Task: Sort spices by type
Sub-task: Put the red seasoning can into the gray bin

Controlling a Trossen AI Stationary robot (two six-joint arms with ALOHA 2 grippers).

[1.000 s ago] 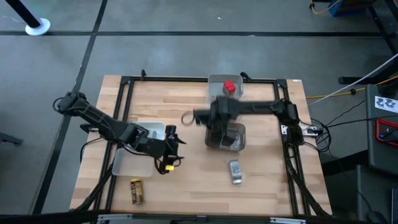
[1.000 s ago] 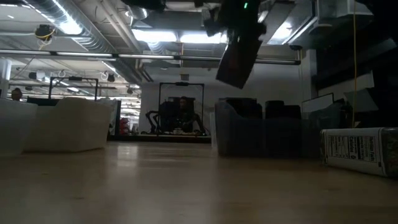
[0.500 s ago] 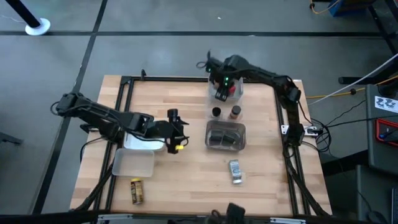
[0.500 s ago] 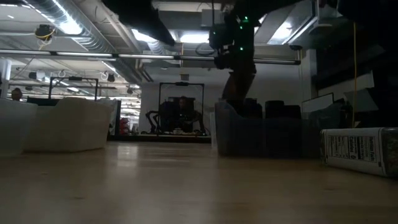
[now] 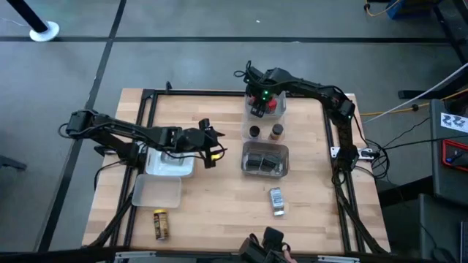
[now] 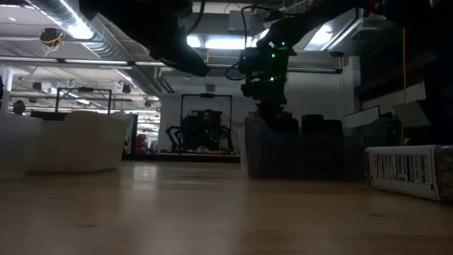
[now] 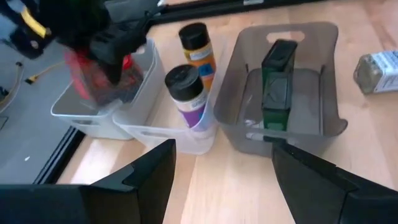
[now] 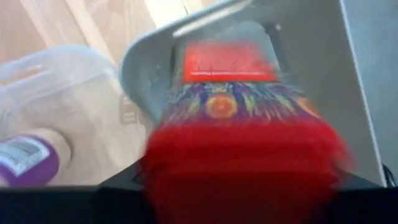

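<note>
Red box going into the far tray

Near the front edge lie a yellow jar (image 5: pixel 160 223) and a silver jar (image 5: pixel 276 199). At mid-table the left gripper (image 5: pixel 208 143) hangs part open, empty. Farthest, the right gripper (image 5: pixel 257 103) pinches a red box (image 8: pixel 242 162) over the far tray (image 5: pixel 281 107). It looks light, stiff and smooth, so hold its flat sides.

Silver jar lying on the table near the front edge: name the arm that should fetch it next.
Left. The left gripper hangs open and empty over the middle of the table. The right gripper is busy at the far tray, holding a red box. The jar lies clear of both.
</note>
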